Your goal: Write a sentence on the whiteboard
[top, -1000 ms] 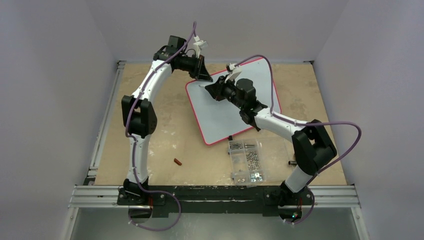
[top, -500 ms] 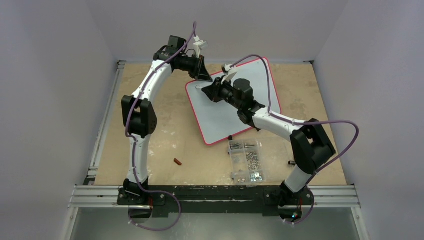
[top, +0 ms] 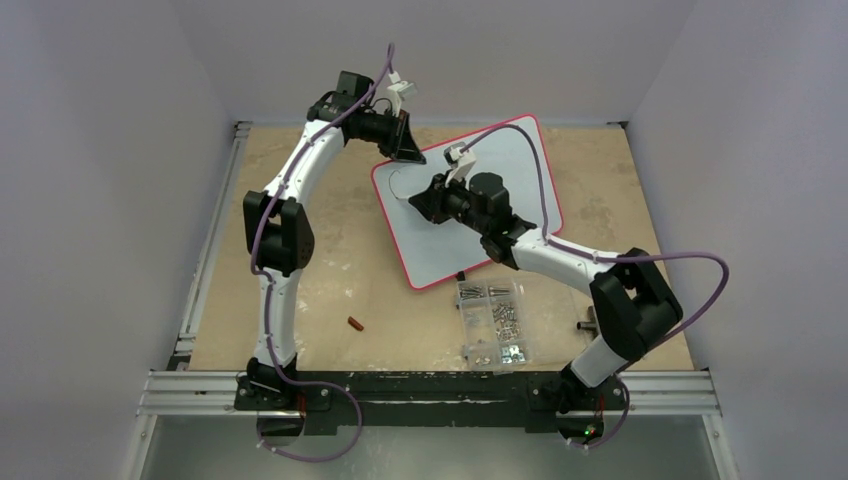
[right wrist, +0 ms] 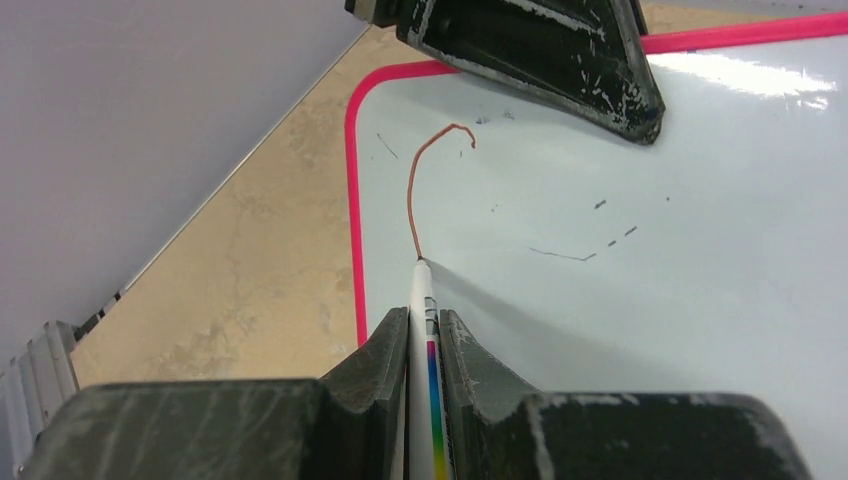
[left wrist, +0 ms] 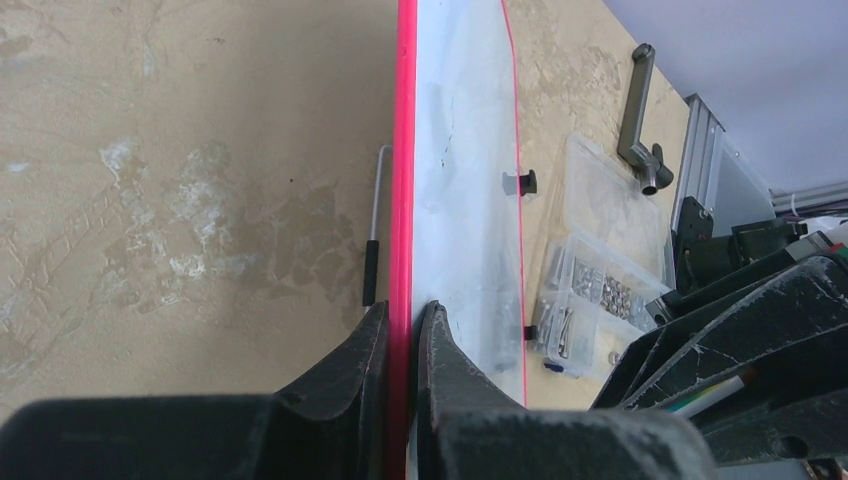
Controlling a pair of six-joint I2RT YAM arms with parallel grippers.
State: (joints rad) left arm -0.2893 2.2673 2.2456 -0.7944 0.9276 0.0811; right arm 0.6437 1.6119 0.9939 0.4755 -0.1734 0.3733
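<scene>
The whiteboard [top: 430, 245] lies tilted on the table, white with a red-pink rim. My left gripper [top: 405, 150] is shut on its far rim; in the left wrist view the jaws [left wrist: 403, 315] clamp the pink edge [left wrist: 404, 150]. My right gripper [top: 418, 198] hovers over the board's left part, shut on a white marker with a rainbow stripe [right wrist: 424, 300]. The marker tip touches the board. The sentence is only one reddish-brown curved stroke [right wrist: 412, 190], hooked at its top, running down to the tip. It shows faintly in the top view [top: 393, 180].
A clear compartment box of screws [top: 492, 320] sits just off the board's near edge, also in the left wrist view [left wrist: 590, 290]. A small red-brown piece [top: 355, 323] lies on the table at left. An Allen key [left wrist: 375, 220] lies beside the board's rim. Faint old marks [right wrist: 560, 255] dot the board.
My right gripper has moved toward the near side with the marker on the board, and the curved stroke has grown longer. The left arm and the board have not moved.
</scene>
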